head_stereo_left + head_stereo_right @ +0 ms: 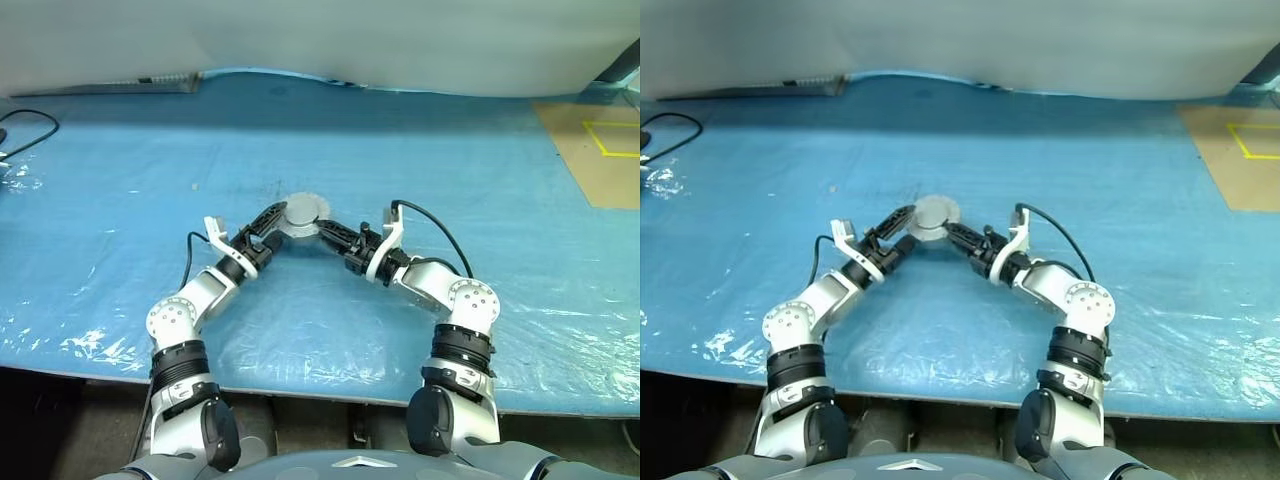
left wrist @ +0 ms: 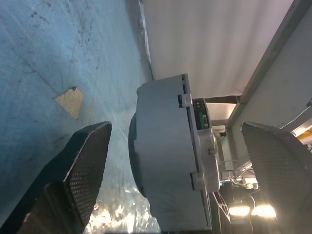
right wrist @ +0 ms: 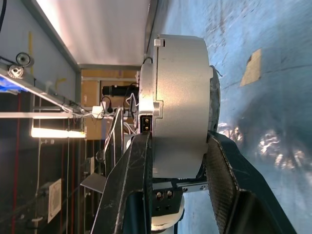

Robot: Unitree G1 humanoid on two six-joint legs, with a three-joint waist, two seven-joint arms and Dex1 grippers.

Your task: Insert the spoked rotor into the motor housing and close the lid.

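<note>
The motor housing (image 1: 302,213) is a squat grey round puck at the middle of the blue table, with the light grey lid (image 1: 935,211) sitting on its top face. My right gripper (image 1: 323,227) is shut on the housing's side, one finger on each flat face in the right wrist view (image 3: 178,141). My left gripper (image 1: 277,221) comes in from the other side and is open. Its fingers (image 2: 90,151) stand wide on either side of the housing (image 2: 165,161), clear of it. The spoked rotor is hidden.
Blue plastic sheeting (image 1: 330,330) covers the table. A brown board with yellow tape (image 1: 600,150) lies at the back right, and a black cable (image 1: 30,125) at the back left. A pale wall (image 1: 330,35) closes off the far edge. A small tan patch (image 2: 68,100) marks the cover near the housing.
</note>
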